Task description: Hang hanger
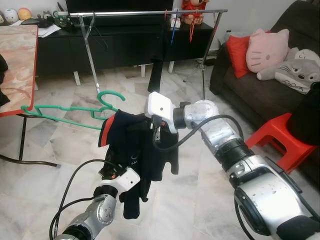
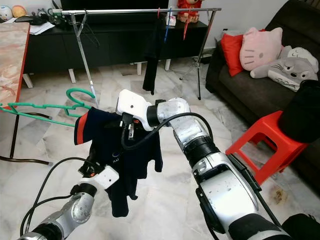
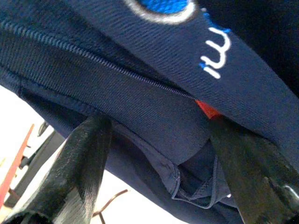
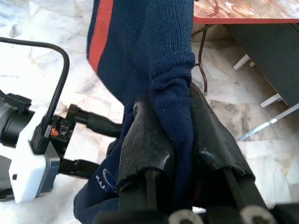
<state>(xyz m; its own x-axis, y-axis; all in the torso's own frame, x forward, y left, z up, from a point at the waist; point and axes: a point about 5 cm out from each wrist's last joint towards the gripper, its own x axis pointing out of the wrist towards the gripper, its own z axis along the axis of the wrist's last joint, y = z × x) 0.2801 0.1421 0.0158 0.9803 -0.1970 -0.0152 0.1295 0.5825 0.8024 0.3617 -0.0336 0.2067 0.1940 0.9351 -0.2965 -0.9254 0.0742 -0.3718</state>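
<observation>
The right gripper (image 4: 180, 154) is clamped on a fold of the dark navy garment (image 1: 137, 150), its two black fingers pinching the knit fabric between them, as the right wrist view shows. The garment hangs from this grip, with an orange-red band at its upper edge. The green hanger (image 1: 75, 111) projects from the garment on the side away from the right arm, its hook (image 1: 111, 96) upright just beyond the gripper; one end of the hanger appears buried in the cloth, though how it is seated cannot be made out.

The left gripper (image 3: 154, 154) sits below the right one, at the near left side of the hanging garment, fingers apart with cloth lying across the gap; it does not appear to be pinching anything.

The clothes rail (image 1: 150, 13) stands well beyond and above both grippers, across the floor, with a few items already hung on it.

Judged step: getting the garment onto the hanger; hanging not yet done. The next move calls for working the garment's loose side over the hanger's free end. Risk noted: the grip is on fabric, so the hanger may slip or swing
</observation>
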